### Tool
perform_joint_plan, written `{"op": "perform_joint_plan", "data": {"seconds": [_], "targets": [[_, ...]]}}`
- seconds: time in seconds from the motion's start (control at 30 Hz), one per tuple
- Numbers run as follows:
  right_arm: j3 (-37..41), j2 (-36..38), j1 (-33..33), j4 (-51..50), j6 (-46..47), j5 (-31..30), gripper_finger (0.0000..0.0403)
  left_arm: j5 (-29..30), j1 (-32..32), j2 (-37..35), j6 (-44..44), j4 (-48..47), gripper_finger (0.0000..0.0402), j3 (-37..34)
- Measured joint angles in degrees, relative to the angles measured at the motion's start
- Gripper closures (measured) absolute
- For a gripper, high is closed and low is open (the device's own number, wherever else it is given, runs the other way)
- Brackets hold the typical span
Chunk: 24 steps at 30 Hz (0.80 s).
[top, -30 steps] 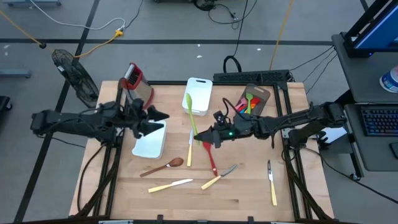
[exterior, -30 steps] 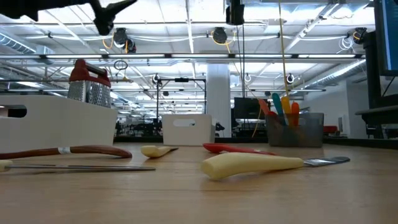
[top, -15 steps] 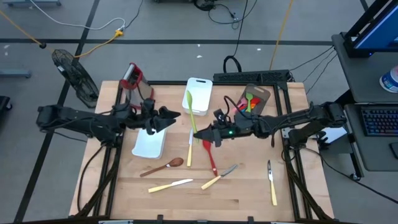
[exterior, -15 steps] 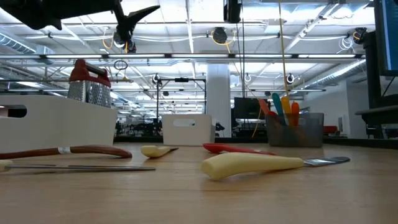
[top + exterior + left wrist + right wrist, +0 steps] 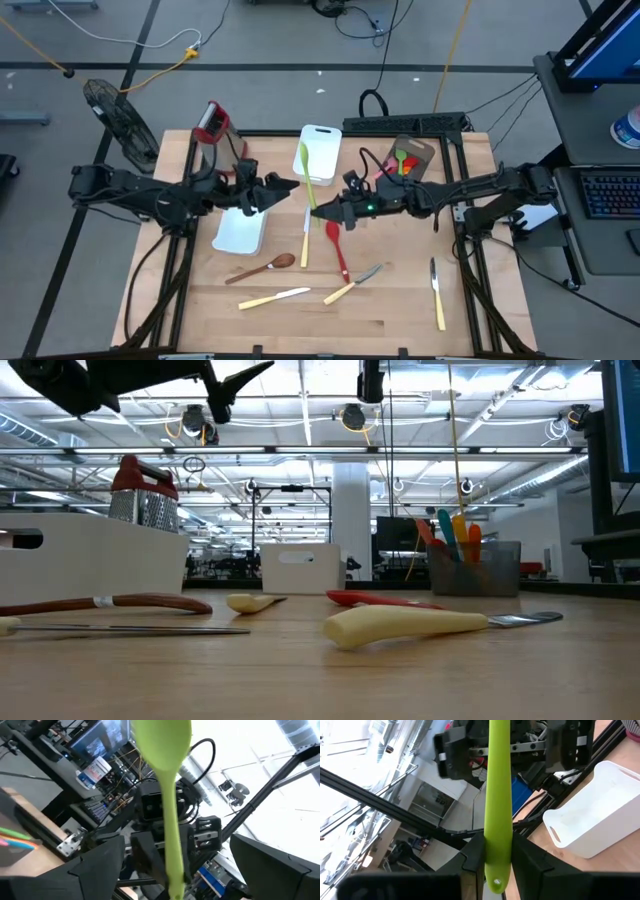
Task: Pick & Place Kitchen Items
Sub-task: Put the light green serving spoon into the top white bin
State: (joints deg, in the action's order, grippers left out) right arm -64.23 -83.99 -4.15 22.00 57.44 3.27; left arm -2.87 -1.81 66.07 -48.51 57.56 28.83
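The right gripper (image 5: pixel 316 212) is clenched on the handle end of the green spoon (image 5: pixel 305 166), holding it up in the air above the table with its bowl toward the far white tub (image 5: pixel 322 140), while the left gripper (image 5: pixel 283 185), fingers spread wide and empty, hangs just beside the spoon's shaft. If this is a hand-over, the risk is the left fingers closing off-centre on the thin shaft, or the right letting go early, dropping the spoon. Below the spoon lie the far white tub, a red spatula (image 5: pixel 336 245) and a cream-handled knife (image 5: pixel 305 240).
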Motion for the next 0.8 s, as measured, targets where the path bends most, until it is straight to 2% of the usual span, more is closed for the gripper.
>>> {"op": "perform_joint_plan", "data": {"seconds": [0.27,0.5,0.7,0.8], "targets": [[0.0,0.0,0.1,0.8,-0.1,0.5,0.0341,-0.3,0.6,6.0,3.7,-0.4,0.0034,7.8],[0.0,0.0,0.1,1.8,-0.5,1.4,0.0341,-5.5,0.6,12.4,3.2,-0.8,0.0034,13.6],[0.0,0.0,0.1,2.3,-1.2,1.5,0.0341,-7.9,0.6,14.6,2.5,-0.8,0.0036,15.5],[0.0,0.0,0.1,2.2,-1.2,1.7,0.0341,-8.7,0.6,14.6,2.9,-0.7,0.0053,15.9]]}}
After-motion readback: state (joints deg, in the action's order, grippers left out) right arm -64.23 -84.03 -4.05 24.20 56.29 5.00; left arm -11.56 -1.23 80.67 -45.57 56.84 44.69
